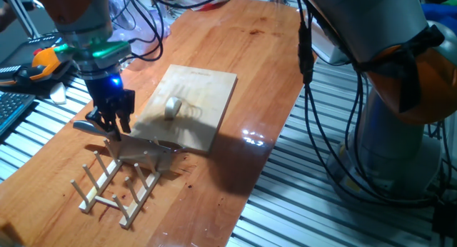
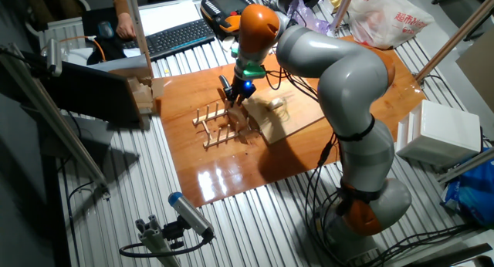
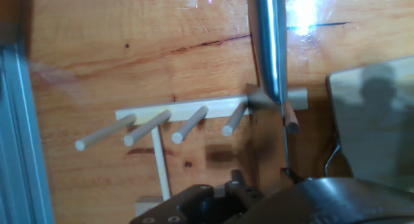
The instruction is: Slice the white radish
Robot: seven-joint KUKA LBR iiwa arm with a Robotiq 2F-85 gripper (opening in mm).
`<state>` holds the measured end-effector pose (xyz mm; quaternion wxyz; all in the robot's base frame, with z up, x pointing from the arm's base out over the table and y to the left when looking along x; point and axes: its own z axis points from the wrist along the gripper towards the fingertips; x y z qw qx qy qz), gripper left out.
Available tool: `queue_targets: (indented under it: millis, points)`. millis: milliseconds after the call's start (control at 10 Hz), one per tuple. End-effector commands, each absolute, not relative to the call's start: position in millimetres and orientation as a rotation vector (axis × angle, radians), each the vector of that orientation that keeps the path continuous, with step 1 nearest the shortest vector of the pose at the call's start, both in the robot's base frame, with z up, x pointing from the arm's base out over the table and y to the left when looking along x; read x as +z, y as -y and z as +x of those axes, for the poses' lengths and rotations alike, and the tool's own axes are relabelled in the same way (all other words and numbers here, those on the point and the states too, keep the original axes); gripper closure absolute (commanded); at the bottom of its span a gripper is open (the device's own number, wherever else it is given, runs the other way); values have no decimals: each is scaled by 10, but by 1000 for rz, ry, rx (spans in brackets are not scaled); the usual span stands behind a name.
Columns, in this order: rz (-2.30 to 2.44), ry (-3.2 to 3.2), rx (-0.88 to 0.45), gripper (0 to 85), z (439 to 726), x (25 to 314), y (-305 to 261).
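Observation:
The white radish (image 1: 172, 107) is a small creamy stubby chunk lying on the wooden cutting board (image 1: 207, 86). It also shows in the other fixed view (image 2: 275, 105). My gripper (image 1: 114, 125) is left of the board's near corner, above the wooden peg rack (image 1: 114, 183), and is part open around a knife. The knife's blade (image 1: 146, 148) points toward the board's near edge, apart from the radish. In the hand view the blade (image 3: 272, 49) shows edge-on over the rack's pegs (image 3: 194, 123), with the board (image 3: 372, 120) at the right. The radish is out of the hand view.
The wooden table top (image 1: 257, 47) ends at metal slats on the left and right. A keyboard and an orange pendant (image 2: 224, 16) lie beyond the table. The arm's base (image 2: 370, 213) stands off the table's side. A wooden block (image 2: 143, 93) sits at the table's corner.

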<state>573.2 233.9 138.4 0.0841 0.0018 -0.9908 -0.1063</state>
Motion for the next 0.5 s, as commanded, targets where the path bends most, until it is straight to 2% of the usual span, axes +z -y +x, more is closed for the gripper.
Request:
queue_targets:
  millis: [0,400]
  points:
    - [3,2955,-307,340,5746,1357,-2325]
    - [33,2969,-286,340,5790,1204,-2259]
